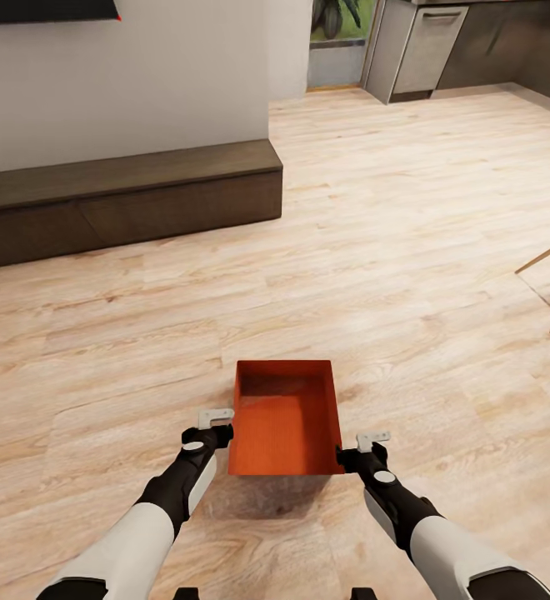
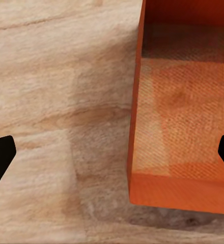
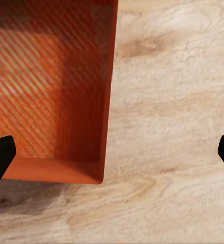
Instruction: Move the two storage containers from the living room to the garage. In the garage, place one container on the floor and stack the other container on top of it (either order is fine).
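Storage container [image 1: 285, 421], orange-red and open-topped, sits in front of you above the light wood plank floor [image 1: 408, 250], and the shadow under its near edge suggests it is lifted, though that is hard to confirm. Your left gripper [image 1: 217, 423] meets its left wall near the near corner, and your right gripper [image 1: 365, 444] meets the right wall. Both wrist views show each pair of fingers spread wide, a wall of the bin standing between them. Beyond, a low dark wood bench [image 1: 125, 200] runs along the white wall [image 1: 142, 75], with grey cabinets [image 1: 425, 46] further off.
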### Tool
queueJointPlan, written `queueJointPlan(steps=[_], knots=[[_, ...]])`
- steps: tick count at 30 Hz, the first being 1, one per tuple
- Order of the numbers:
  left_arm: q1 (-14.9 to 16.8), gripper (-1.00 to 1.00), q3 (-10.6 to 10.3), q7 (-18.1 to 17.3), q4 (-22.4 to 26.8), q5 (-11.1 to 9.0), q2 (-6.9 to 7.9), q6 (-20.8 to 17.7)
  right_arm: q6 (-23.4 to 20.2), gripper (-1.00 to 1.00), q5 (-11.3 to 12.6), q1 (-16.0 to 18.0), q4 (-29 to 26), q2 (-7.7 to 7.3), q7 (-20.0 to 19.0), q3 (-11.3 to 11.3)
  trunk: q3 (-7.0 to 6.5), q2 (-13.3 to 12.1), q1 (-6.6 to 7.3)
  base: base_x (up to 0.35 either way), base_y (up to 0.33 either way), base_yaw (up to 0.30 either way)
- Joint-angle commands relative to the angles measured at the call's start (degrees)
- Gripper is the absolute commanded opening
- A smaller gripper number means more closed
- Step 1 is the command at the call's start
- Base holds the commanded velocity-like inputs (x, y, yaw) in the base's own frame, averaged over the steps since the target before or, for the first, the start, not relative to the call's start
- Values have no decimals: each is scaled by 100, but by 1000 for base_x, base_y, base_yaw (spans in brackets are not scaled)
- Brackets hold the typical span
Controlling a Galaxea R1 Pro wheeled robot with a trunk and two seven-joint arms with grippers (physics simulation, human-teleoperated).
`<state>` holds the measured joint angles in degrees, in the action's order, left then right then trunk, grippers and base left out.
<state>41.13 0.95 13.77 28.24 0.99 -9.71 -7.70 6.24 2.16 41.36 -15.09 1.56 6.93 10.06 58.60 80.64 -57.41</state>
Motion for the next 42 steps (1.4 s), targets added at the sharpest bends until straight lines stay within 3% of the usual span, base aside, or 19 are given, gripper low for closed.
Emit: queueJointPlan(steps=[1,31,42], knots=[[0,100,10,12,13,9,-4,-33,21,100,22,4,6,-4,37,43,21,43,-22,0,0,0],[0,100,10,11,33,7,4,-32,44,100,56,4,0,-29,42,26,560,1247,-681,0,0,0],[0,100,10,11,33,7,4,-30,43,100,-106,4,5,-80,-155,69,757,1688,-923,0,0,0]])
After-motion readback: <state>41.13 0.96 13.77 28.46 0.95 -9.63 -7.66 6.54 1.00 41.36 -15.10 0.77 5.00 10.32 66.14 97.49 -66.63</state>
